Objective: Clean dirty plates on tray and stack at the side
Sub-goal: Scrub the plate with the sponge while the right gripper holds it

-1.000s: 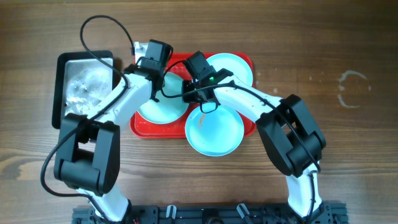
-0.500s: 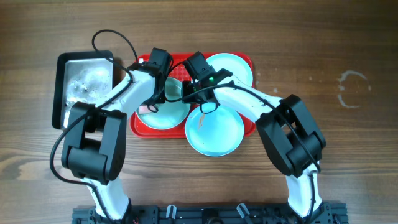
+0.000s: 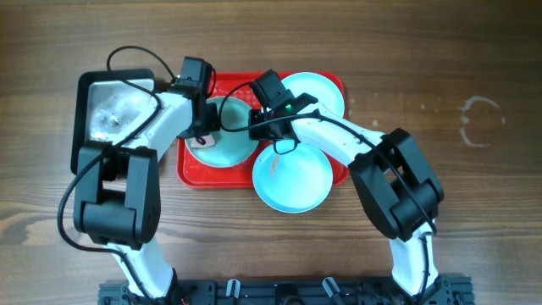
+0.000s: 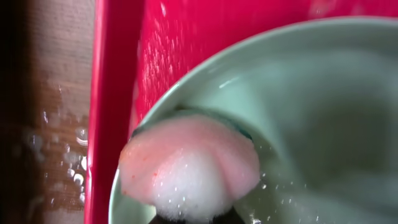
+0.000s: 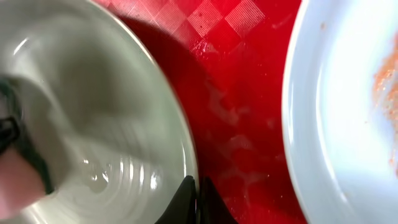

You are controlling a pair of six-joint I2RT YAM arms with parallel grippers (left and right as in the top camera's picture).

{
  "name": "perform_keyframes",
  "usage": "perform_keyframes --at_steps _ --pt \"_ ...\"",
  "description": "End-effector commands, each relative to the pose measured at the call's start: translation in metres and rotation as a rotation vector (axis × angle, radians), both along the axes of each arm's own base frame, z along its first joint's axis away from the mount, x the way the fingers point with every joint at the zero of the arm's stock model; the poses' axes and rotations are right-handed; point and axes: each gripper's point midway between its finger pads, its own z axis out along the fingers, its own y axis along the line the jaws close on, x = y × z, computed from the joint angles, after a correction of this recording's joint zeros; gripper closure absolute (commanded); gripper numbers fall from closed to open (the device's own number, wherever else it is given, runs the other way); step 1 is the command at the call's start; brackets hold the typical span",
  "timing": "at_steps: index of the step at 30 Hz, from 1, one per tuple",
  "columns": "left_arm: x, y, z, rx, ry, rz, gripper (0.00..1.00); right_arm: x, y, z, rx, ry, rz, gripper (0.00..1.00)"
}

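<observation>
The red tray [image 3: 193, 169] holds three pale blue plates. My left gripper [image 3: 201, 127] is shut on a pink foamy sponge [image 4: 186, 168] pressed on the left rim of the left plate [image 3: 227, 140]; the sponge hides the fingertips. My right gripper [image 3: 257, 129] is shut on that plate's right rim [image 5: 196, 193]. In the right wrist view the held plate [image 5: 93, 112] is wet, and the front plate [image 5: 348, 112] beside it has brown-orange specks. The front plate [image 3: 292, 180] overhangs the tray's front edge. The third plate [image 3: 320, 91] lies at the back right.
A black-rimmed metal pan [image 3: 114, 119] with foamy water stands left of the tray, close to my left arm. Water drops lie on the wooden table [image 4: 62, 143] beside the tray's left rim [image 4: 112, 93]. Bare wood spreads to the right [image 3: 474, 169].
My left gripper has swept the sponge across the left plate toward its left rim. The right gripper has kept its hold on the plate's right rim and has not moved.
</observation>
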Motion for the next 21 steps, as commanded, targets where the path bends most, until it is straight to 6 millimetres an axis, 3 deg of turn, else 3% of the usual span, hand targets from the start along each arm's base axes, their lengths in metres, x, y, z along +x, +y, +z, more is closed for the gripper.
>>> perform_keyframes --at_steps 1,7,10,13,16,21 --pt "-0.008 0.007 -0.042 0.062 0.039 0.083 0.96 0.002 0.000 -0.006 -0.007 0.009 -0.012 0.96" --pt "0.007 0.004 -0.021 0.241 -0.107 0.111 0.96 0.002 0.001 -0.006 -0.007 0.008 -0.012 0.96" --pt "0.017 -0.009 0.019 0.190 -0.181 0.091 0.96 0.002 0.001 -0.006 -0.007 0.008 -0.011 0.96" --pt "0.000 -0.029 0.051 0.054 -0.116 -0.062 0.96 0.002 0.001 -0.006 -0.007 0.008 -0.011 0.96" --pt "-0.021 -0.028 0.050 -0.068 -0.009 -0.133 0.96 0.001 0.001 -0.006 -0.004 0.010 -0.001 0.96" --pt "-0.023 -0.005 0.039 -0.292 0.057 -0.102 0.96 0.001 0.002 -0.006 -0.003 0.009 -0.001 0.96"
